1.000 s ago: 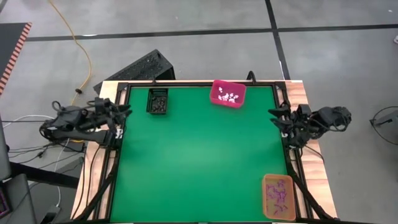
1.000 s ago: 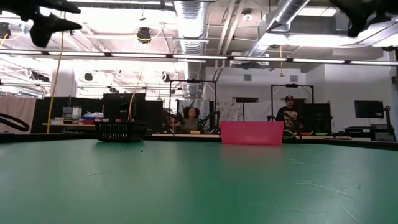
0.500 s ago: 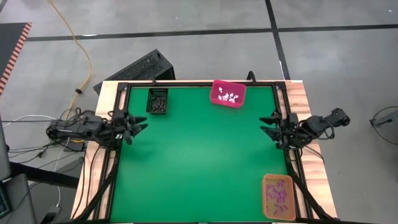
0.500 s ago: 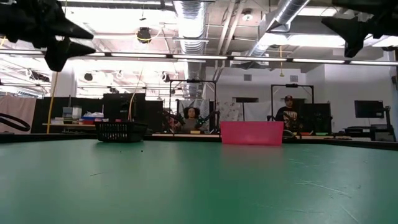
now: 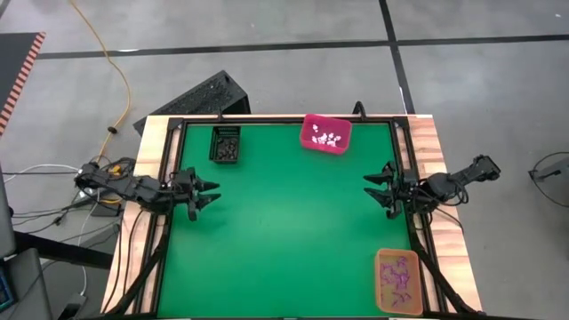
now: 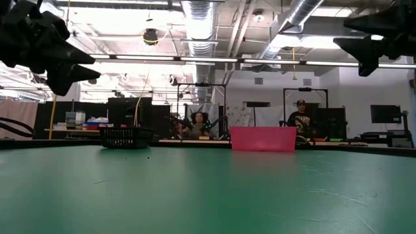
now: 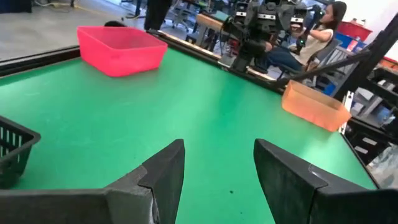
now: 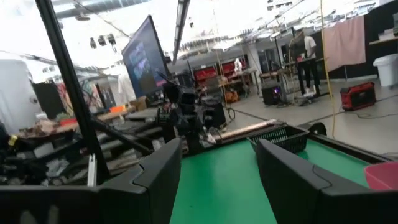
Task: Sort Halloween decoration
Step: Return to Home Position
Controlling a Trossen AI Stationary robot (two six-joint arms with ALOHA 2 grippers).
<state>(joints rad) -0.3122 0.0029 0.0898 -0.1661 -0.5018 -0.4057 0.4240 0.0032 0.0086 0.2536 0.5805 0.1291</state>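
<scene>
1. The left tool (image 5: 211, 192) hangs just inside the left edge of the worktop (image 5: 284, 231), fingers part open, nothing in it.
2. The right tool (image 5: 371, 188) is the same deal over at the right edge: part open and empty.
3. The white trinkets (image 5: 328, 139) are piled in the pink bin (image 5: 310, 125) on the far edge, right of the middle.
4. The black trinkets (image 5: 226, 151) sit in the black bin (image 5: 212, 144) near the far-left corner.
5. The purple trinkets (image 5: 398, 277) are in the orange bin (image 5: 379, 280) at the near-right corner.

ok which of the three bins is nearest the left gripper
The black mesh basket is nearest the left gripper, on that arm's own side; the pink plastic bin and orange plastic bin sit much farther off, toward the other side.
</scene>
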